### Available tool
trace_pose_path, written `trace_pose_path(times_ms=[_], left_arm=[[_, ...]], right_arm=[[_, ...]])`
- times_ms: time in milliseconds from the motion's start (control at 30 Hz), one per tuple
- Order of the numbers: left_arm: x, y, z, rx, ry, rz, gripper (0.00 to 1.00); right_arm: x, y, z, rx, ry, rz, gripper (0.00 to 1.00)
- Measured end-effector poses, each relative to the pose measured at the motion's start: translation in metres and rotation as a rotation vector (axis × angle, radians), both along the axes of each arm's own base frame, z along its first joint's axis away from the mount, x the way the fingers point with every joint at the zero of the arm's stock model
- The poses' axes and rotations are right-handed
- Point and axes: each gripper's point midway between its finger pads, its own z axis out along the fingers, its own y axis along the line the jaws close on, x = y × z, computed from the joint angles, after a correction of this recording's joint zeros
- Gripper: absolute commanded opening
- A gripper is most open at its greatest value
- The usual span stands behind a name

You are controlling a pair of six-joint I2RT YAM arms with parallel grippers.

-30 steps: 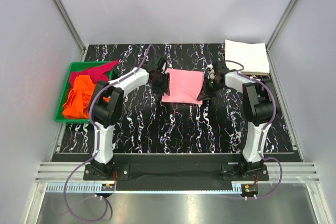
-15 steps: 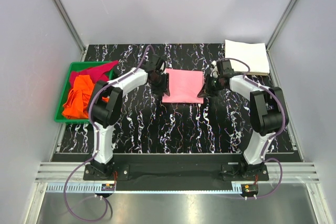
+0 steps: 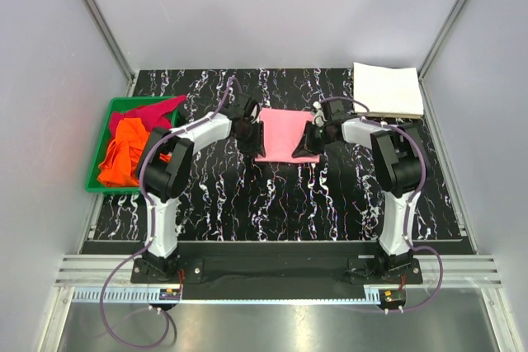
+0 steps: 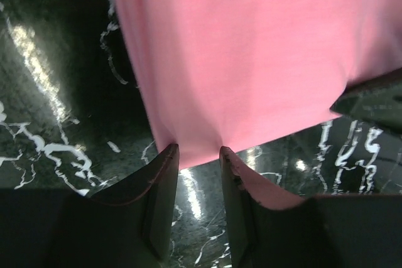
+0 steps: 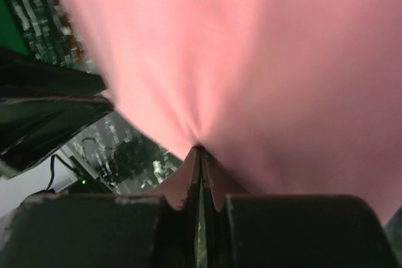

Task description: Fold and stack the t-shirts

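The light pink t-shirt (image 3: 285,133) lies partly folded at the middle of the table. My left gripper (image 3: 252,133) is at its left edge. In the left wrist view its jaws (image 4: 196,155) stand a little apart, at a corner of the pink cloth (image 4: 251,48). My right gripper (image 3: 313,135) is shut tight at the pink shirt's front, in from the right edge, and the cloth (image 5: 251,61) bunches at the fingertips (image 5: 200,150). The white t-shirt (image 3: 388,90) lies folded at the back right. The orange t-shirt (image 3: 124,147) and the magenta-red t-shirt (image 3: 148,111) lie crumpled in the tray.
The green plastic tray (image 3: 92,177) sits at the table's left edge. Bare black marbled tabletop (image 3: 280,204) lies between the pink shirt and the arm bases. Grey walls enclose the back and sides.
My right gripper has moved left from the pink shirt's right edge, and the shirt looks about as wide as before. My left gripper has stayed at the left edge.
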Motion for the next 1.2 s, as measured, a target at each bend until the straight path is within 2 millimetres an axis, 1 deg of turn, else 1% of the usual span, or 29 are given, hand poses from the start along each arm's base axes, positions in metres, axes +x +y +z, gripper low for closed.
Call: trace_pose_path(times_ms=[67,100,167,300,367,433,533,567,600,733,867,900,967,1000,1067,1100,1200], left_arm=[[-0.003,0.006,-0.008,0.018,0.017,0.014,0.36],[-0.004,0.008,-0.011,0.026,0.022,0.018,0.36],[-0.005,0.013,-0.015,0.037,0.031,0.030,0.36],[-0.004,0.016,-0.015,0.047,0.030,0.038,0.37],[-0.004,0.017,-0.013,0.050,0.034,0.040,0.37],[-0.003,0.016,-0.007,0.052,0.034,0.040,0.37],[0.005,0.013,0.016,0.039,-0.002,0.035,0.38],[0.008,0.013,0.024,0.030,-0.019,0.032,0.39],[0.011,0.011,0.037,0.015,-0.044,0.024,0.40],[0.020,0.008,0.096,-0.045,-0.176,-0.009,0.41],[0.019,0.009,0.144,-0.092,-0.286,-0.040,0.42],[0.017,0.009,0.153,-0.105,-0.303,-0.050,0.42],[0.011,0.008,0.168,-0.134,-0.328,-0.072,0.42],[0.007,0.007,0.173,-0.149,-0.338,-0.085,0.43],[-0.007,0.007,0.178,-0.183,-0.346,-0.110,0.44],[-0.014,0.007,0.179,-0.205,-0.350,-0.124,0.44],[-0.036,0.006,0.180,-0.265,-0.352,-0.163,0.45]], right_arm=[[-0.002,-0.002,-0.017,-0.019,0.036,-0.009,0.06],[-0.003,-0.001,-0.019,-0.007,0.054,-0.008,0.06],[0.000,-0.002,-0.017,-0.012,0.047,-0.016,0.07],[0.002,-0.005,-0.011,-0.031,0.032,-0.029,0.08],[0.002,-0.006,-0.003,-0.035,0.021,-0.033,0.09],[0.005,-0.006,0.010,-0.034,0.001,-0.037,0.09],[0.017,-0.003,0.027,-0.027,-0.050,-0.043,0.09],[0.021,-0.003,0.029,-0.029,-0.062,-0.046,0.09],[0.022,-0.005,0.028,-0.039,-0.068,-0.053,0.10],[0.021,-0.017,0.013,-0.108,-0.060,-0.080,0.15],[0.020,-0.030,0.000,-0.177,-0.039,-0.102,0.16],[0.019,-0.034,-0.002,-0.196,-0.028,-0.106,0.19],[0.021,-0.041,0.001,-0.228,-0.026,-0.117,0.29],[0.023,-0.044,0.003,-0.244,-0.035,-0.124,0.39],[0.028,-0.050,0.014,-0.267,-0.062,-0.143,0.48],[0.031,-0.054,0.018,-0.278,-0.076,-0.154,0.52],[0.044,-0.070,0.039,-0.300,-0.120,-0.205,0.54]])
